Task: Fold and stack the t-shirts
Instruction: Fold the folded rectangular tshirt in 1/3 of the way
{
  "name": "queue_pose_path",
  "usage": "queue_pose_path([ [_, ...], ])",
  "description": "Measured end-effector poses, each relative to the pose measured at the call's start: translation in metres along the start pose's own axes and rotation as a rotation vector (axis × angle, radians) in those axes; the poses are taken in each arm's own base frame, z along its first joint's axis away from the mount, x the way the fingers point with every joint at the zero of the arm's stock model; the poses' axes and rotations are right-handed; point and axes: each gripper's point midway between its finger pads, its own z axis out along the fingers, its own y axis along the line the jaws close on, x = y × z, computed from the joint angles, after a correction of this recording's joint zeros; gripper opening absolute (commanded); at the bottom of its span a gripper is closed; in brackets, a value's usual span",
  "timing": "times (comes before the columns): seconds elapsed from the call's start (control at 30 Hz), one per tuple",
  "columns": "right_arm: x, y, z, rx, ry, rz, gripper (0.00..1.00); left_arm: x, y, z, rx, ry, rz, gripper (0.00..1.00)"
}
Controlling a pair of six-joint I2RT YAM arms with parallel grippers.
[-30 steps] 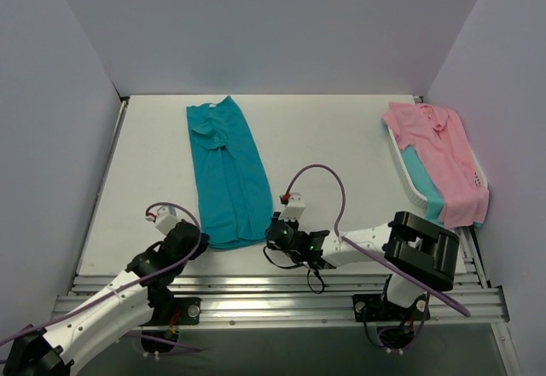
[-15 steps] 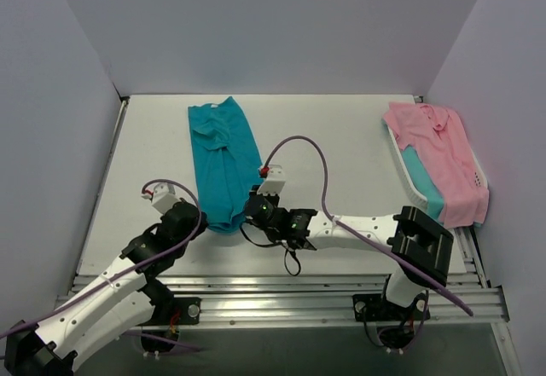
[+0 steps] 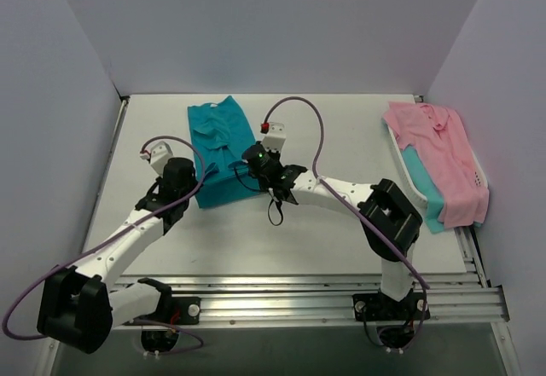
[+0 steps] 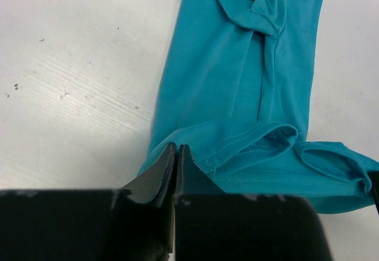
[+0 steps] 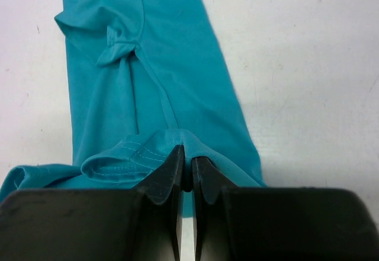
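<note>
A teal t-shirt [image 3: 220,150] lies on the white table, folded lengthwise into a narrow strip, its bottom hem lifted and carried up over its middle. My left gripper [image 3: 194,187] is shut on the hem's left corner; in the left wrist view [image 4: 176,148] the pads pinch teal fabric [image 4: 249,89]. My right gripper [image 3: 249,164] is shut on the hem's right corner; in the right wrist view [image 5: 186,154] fabric [image 5: 148,83] is bunched between the pads. A pink collared t-shirt [image 3: 439,150] lies over another teal one [image 3: 422,180] at the right.
A white basket [image 3: 405,180] at the right edge holds the pink and teal shirts. Grey walls close the table on the left, back and right. An aluminium rail [image 3: 281,286] runs along the near edge. Purple cables [image 3: 303,107] loop above both wrists.
Both grippers have moved away from the near edge toward the back, carrying the teal shirt's bottom hem with them. The shirt's visible length has shortened as the lower half folds over.
</note>
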Motion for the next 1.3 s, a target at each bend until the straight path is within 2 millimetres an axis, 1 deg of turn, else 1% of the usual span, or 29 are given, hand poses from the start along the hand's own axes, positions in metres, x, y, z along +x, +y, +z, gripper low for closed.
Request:
queue_pose_path([
  [0.07, -0.007, -0.003, 0.014, 0.011, -0.002, 0.002, 0.00, -0.004, -0.003, 0.012, 0.000, -0.007, 0.006, 0.02],
  [0.13, -0.009, -0.004, 0.027, 0.016, 0.003, 0.002, 0.00, -0.003, -0.005, 0.022, 0.000, -0.002, 0.011, 0.02],
  [0.3, -0.005, -0.006, 0.061, 0.022, 0.030, -0.013, 0.00, -0.006, -0.005, 0.056, -0.009, 0.020, -0.001, 0.02],
  [0.4, 0.000, -0.005, 0.077, 0.015, 0.049, -0.021, 0.00, -0.009, -0.006, 0.078, -0.007, 0.037, -0.012, 0.02],
  [0.5, -0.002, -0.003, 0.091, 0.010, 0.061, -0.024, 0.00, -0.011, -0.011, 0.096, 0.005, 0.049, -0.013, 0.02],
  [0.6, -0.011, 0.002, 0.103, -0.003, 0.058, -0.021, 0.00, -0.017, -0.019, 0.112, 0.032, 0.054, -0.016, 0.02],
  [0.77, -0.034, 0.006, 0.125, -0.024, 0.034, 0.001, 0.00, -0.036, -0.031, 0.142, 0.069, 0.042, -0.033, 0.02],
  [0.87, -0.045, 0.008, 0.143, -0.039, 0.020, 0.015, 0.00, -0.042, -0.033, 0.163, 0.074, 0.045, -0.039, 0.02],
  [0.9, -0.046, 0.007, 0.151, -0.044, 0.019, 0.019, 0.02, -0.043, -0.033, 0.169, 0.076, 0.046, -0.042, 0.02],
  [0.93, -0.046, 0.006, 0.159, -0.049, 0.018, 0.022, 0.11, -0.042, -0.033, 0.177, 0.077, 0.050, -0.045, 0.02],
  [0.97, -0.045, 0.005, 0.167, -0.054, 0.019, 0.026, 0.22, -0.042, -0.032, 0.184, 0.076, 0.055, -0.049, 0.02],
  [1.0, -0.041, 0.001, 0.176, -0.058, 0.027, 0.026, 0.41, -0.041, -0.032, 0.192, 0.076, 0.062, -0.051, 0.03],
  [1.03, -0.037, -0.001, 0.185, -0.065, 0.031, 0.029, 0.81, -0.039, -0.030, 0.201, 0.071, 0.071, -0.054, 0.06],
  [1.07, -0.031, -0.006, 0.195, -0.075, 0.040, 0.029, 0.97, -0.038, -0.029, 0.209, 0.068, 0.079, -0.057, 0.33],
  [1.1, -0.024, -0.010, 0.203, -0.083, 0.052, 0.026, 1.00, -0.036, -0.027, 0.217, 0.062, 0.093, -0.056, 0.57],
  [1.17, -0.013, -0.020, 0.216, -0.097, 0.067, 0.021, 1.00, -0.032, -0.022, 0.231, 0.049, 0.115, -0.069, 0.86],
  [1.2, -0.019, -0.018, 0.220, -0.121, 0.048, 0.034, 1.00, -0.031, -0.019, 0.235, 0.040, 0.123, -0.078, 0.94],
  [1.3, -0.026, -0.020, 0.224, -0.153, 0.031, 0.046, 1.00, -0.043, -0.021, 0.237, 0.040, 0.099, -0.100, 0.94],
])
